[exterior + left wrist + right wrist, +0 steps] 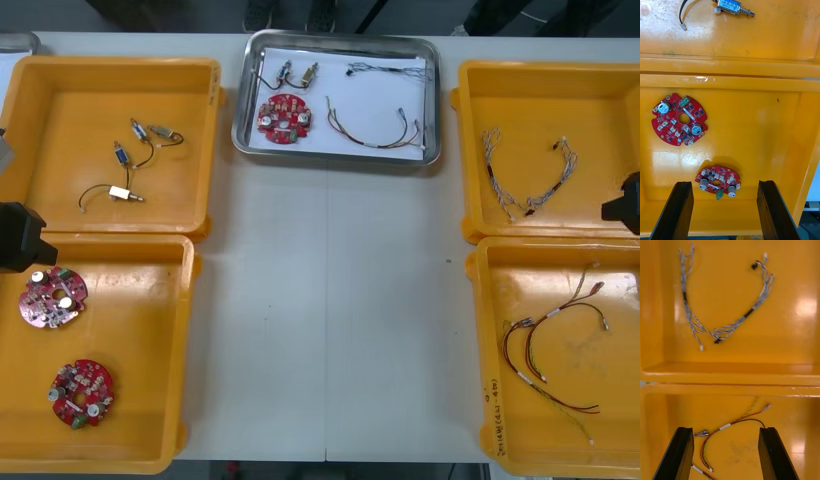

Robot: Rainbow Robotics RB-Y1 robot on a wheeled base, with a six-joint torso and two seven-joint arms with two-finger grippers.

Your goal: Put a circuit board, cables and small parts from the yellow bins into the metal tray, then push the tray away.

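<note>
Near left, left tool (724, 183) with fingers (677, 210) apart over round red circuit boards (679, 119); near right, right tool (726, 430) likewise apart over red and yellow cables (725, 426). Farther, on the bench (330, 300), loaded shiny metal tray (340, 158): likely light, stiff, sliding easily; push at near rim.

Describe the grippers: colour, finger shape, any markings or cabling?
Left gripper and right gripper look alike: two plain black fingers each, flat and slab-shaped, with squared tips and a matte finish. I see no markings, labels or cables on them. From the front, each arm's end is a black blocky housing.
</note>
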